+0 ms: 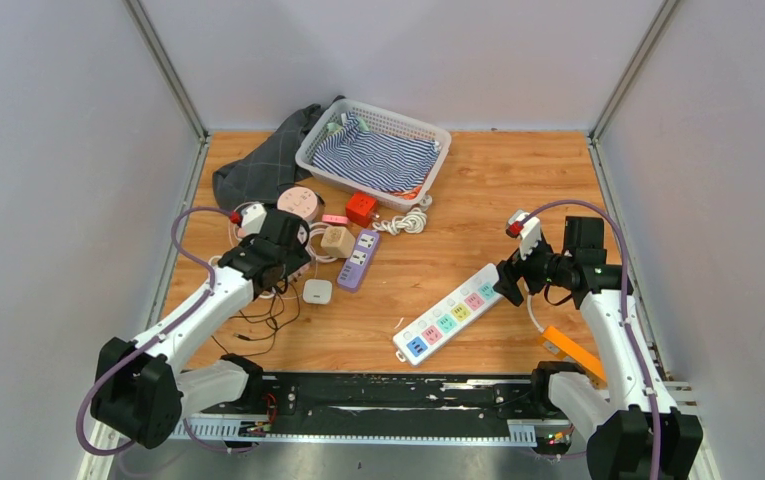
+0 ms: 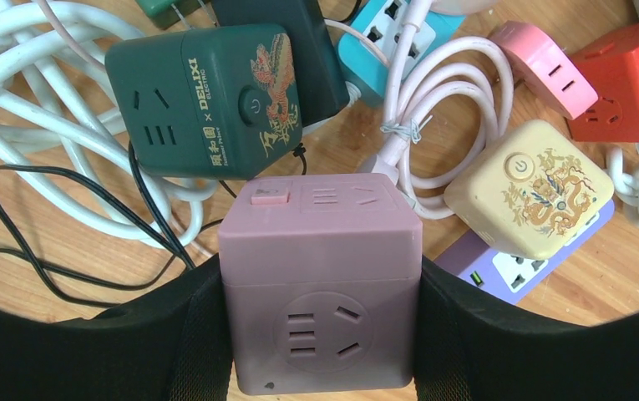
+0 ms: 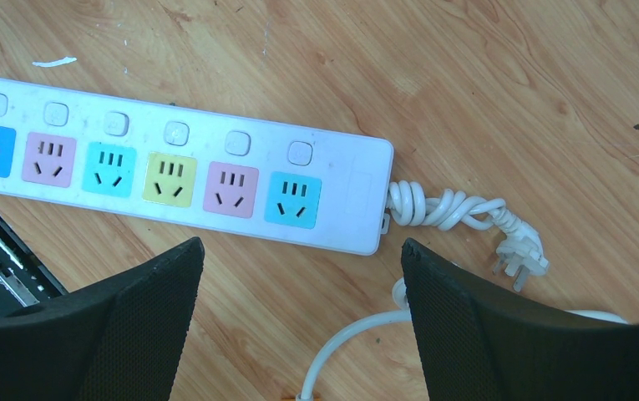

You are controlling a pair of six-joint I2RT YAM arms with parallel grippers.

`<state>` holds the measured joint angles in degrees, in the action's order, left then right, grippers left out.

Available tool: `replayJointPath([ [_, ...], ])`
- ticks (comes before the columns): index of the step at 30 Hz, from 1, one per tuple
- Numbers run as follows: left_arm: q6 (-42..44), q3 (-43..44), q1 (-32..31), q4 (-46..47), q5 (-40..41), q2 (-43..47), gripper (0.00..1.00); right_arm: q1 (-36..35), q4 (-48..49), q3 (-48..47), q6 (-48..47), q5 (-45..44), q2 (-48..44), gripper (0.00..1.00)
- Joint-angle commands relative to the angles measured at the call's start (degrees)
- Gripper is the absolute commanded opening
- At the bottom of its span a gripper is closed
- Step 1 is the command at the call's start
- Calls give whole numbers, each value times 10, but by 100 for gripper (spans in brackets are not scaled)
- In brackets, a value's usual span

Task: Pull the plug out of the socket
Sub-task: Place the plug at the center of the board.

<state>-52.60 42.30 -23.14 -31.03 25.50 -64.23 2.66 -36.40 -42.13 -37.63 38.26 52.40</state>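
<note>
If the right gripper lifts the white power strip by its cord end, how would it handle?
The white power strip looks like a rigid moulded bar, so it should not sag. Long and held at one end, it would probably tip down. Its twisted cord and plug lie free and would likely dangle.

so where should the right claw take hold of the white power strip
Across its narrow width at the blank cord end, from straight above. The white power strip lies flat, long and slim, both long edges bare there; the open right claw looks wide enough.
</note>
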Motion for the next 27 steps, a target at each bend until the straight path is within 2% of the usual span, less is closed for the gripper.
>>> replayJointPath([
  [1, -23, -1, 10, -3, -5, -1, 34, 6, -3, 6, -7, -2, -1, 88],
  [7, -32, -2, 12, -9, -1, 7, 43, 6, -3, 6, -6, -1, -3, 88],
  [18, -32, -12, 13, -6, -3, 27, 52, 6, -3, 6, -6, 0, -2, 88],
  [23, -28, -13, 13, -7, -7, 35, 63, 6, -4, 6, -6, -1, 0, 88],
  [27, -28, -12, 13, -11, -15, 45, 76, 6, -4, 6, -6, -1, 1, 88],
])
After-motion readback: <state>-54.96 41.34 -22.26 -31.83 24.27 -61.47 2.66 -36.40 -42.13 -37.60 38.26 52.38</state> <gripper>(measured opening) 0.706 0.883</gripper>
